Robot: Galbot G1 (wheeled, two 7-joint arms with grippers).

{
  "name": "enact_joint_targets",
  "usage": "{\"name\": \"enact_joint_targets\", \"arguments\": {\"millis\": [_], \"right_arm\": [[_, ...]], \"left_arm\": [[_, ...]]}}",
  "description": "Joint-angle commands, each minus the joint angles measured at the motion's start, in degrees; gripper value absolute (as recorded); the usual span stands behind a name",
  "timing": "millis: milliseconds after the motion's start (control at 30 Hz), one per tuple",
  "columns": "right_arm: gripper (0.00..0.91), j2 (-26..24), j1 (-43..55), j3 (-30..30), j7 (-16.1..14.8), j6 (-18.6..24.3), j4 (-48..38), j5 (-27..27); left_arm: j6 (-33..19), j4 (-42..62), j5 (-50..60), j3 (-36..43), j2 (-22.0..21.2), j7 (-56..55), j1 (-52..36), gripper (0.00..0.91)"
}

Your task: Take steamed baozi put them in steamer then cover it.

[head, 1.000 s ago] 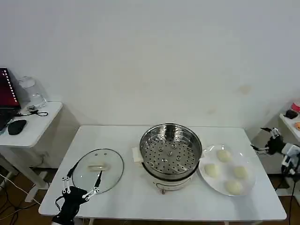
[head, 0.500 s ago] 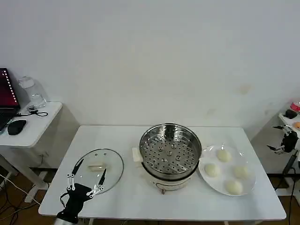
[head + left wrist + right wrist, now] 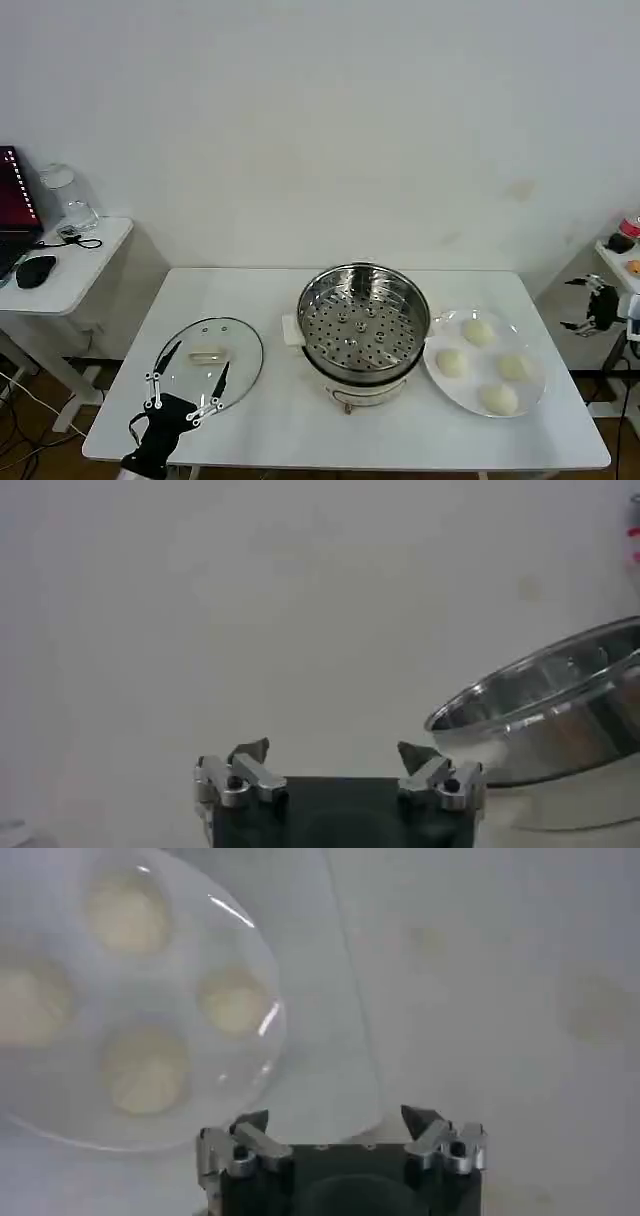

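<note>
The left gripper (image 3: 186,372) hangs high above the near left corner of the white table (image 3: 270,425), its two dark fingers spread apart over the near edge of the glass lid (image 3: 209,361), clasping nothing; in the left wrist view the same gripper (image 3: 334,760) shows its fingertips wide apart with bare space between them and the shiny wall of the steamer (image 3: 545,715) off to one side. The lid lies flat on the table, its pale handle facing up, well apart from the pot. The right gripper (image 3: 590,305) is out past the right edge of the table, beside the plate and clear of it, and its fingers stand released as well; the right wrist view has that gripper (image 3: 335,1125) open and empty, with the white plate (image 3: 240,1088) beyond it. The steamer (image 3: 364,325) sits at the middle of the table, uncovered, its perforated tray bare. Just to its right, touching or nearly touching the pot's side, the plate (image 3: 531,395) carries all four steamed baozi (image 3: 453,363), set apart from one another in a loose ring.
</note>
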Motion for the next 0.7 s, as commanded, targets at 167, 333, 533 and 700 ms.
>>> {"name": "enact_joint_targets", "arguments": {"millis": [167,333,533,700], "right_arm": [[0.907,10.5,32.4,-33.2,-10.5,2.3,-9.7,3.0],[0.907,13.7,35.0,-38.0,-12.8,1.9,-11.1,3.2],[0.907,16.9,36.1,-42.4,-15.2,1.8,-15.6,1.1],[0.907,18.7,34.3,-42.2,-15.5,2.1,-18.5,0.8]], "left_arm": [[-1.5,-0.5,0.1,-0.5,-1.3,-0.1,1.5,0.907],[-1.6,-1.1,0.3,-0.7,-2.4,-0.1,1.9,0.907],[-2.4,-0.7,0.6,-0.8,-3.2,-0.1,2.4,0.907],[-2.7,0.2,-0.2,-1.8,-3.2,-0.3,1.9,0.907]]}}
